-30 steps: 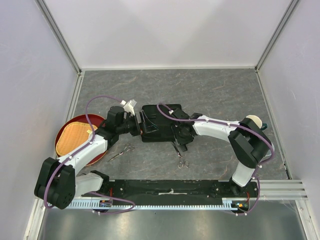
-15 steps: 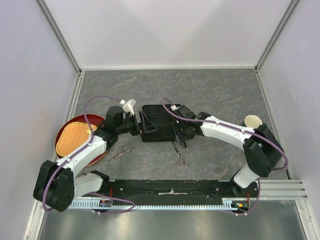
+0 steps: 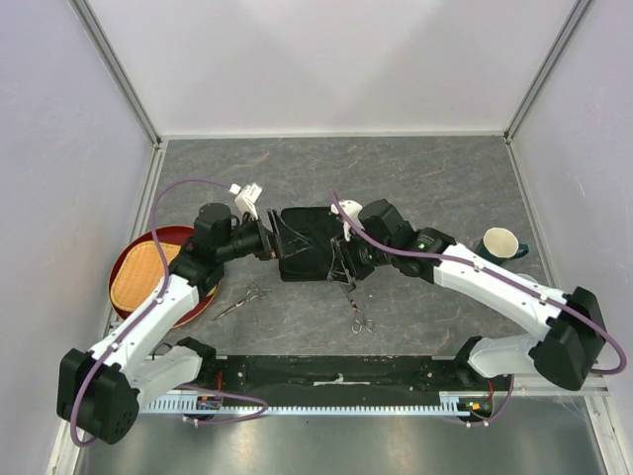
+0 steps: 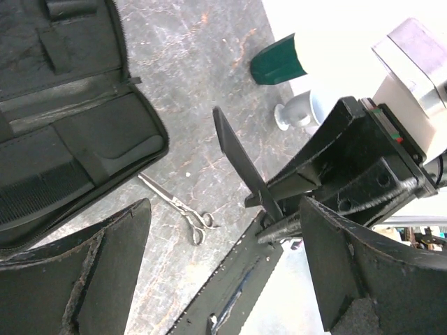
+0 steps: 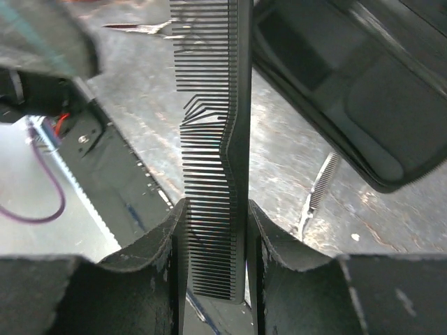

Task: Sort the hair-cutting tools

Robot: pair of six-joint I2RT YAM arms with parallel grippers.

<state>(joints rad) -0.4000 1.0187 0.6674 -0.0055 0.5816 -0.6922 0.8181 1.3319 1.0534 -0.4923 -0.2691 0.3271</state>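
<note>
Spread wide with nothing between its fingers [image 4: 105, 279], the left tool [image 3: 271, 237] is seen at the left edge of the open black case [image 3: 307, 252], above the worktop [image 3: 445, 178]. Just below it, 1 pair of scissors [image 3: 240, 302] lies flat on the worktop. Being thin metal, it is judged stiff, light and slick, with little height to pinch. A hold across the pivot or over the finger rings would be favoured, with the fingertips brought right down to the surface.

Inside the case, what looks like a 2nd comb [image 4: 35, 199] is tucked into a pocket, though only its teeth can be made out.

At the right side of the case, the right tool [image 3: 346, 263] is closed tight on a black comb [image 5: 234, 105]. The comb is held clear of the worktop and pinched near 1 end, with spine and teeth both caught between the pads. It is judged very light and smooth. Its spine looks stiff, but several teeth are seen bent out of line, so a hold is better taken on the spine, and some swing about the pinch is to be expected.

Below that tool the 2nd pair of scissors [image 3: 361, 320] lies flat, to be handled like the 1st. Farthest right, a pale cup [image 3: 499, 242] stands well apart.
</note>
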